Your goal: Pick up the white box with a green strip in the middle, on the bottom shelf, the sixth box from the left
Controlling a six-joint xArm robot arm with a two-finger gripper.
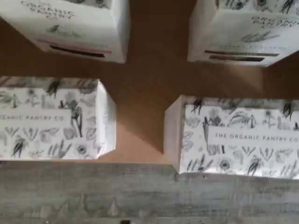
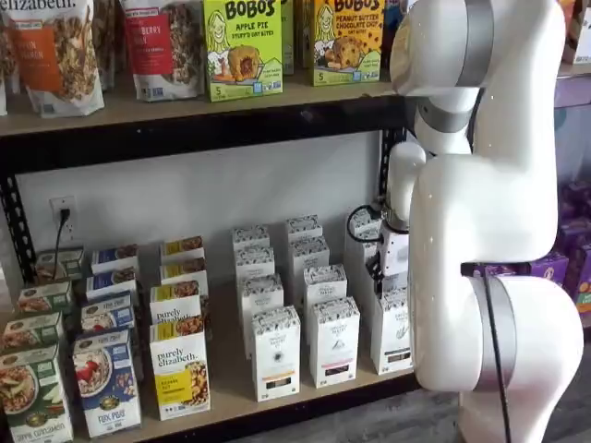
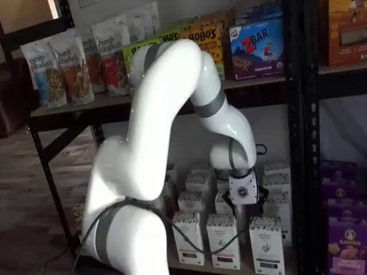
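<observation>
The white box is the front carton of the right-hand white column on the bottom shelf. It shows in both shelf views. It has a speckled top, a small dark logo and a dark band low on its face. My gripper hangs above the gap between that column and the next one to the left, behind the front cartons, and also shows in a shelf view. Its white body is plain, but the black fingers are mostly hidden, so no gap can be read. The wrist view shows several patterned carton tops, one of them at the shelf's front edge.
More white cartons stand in columns to the left, then cereal boxes. A black upright rises at the right. The upper shelf carries bags and boxes overhead. In the wrist view, tan board shows between the cartons and grey floor in front.
</observation>
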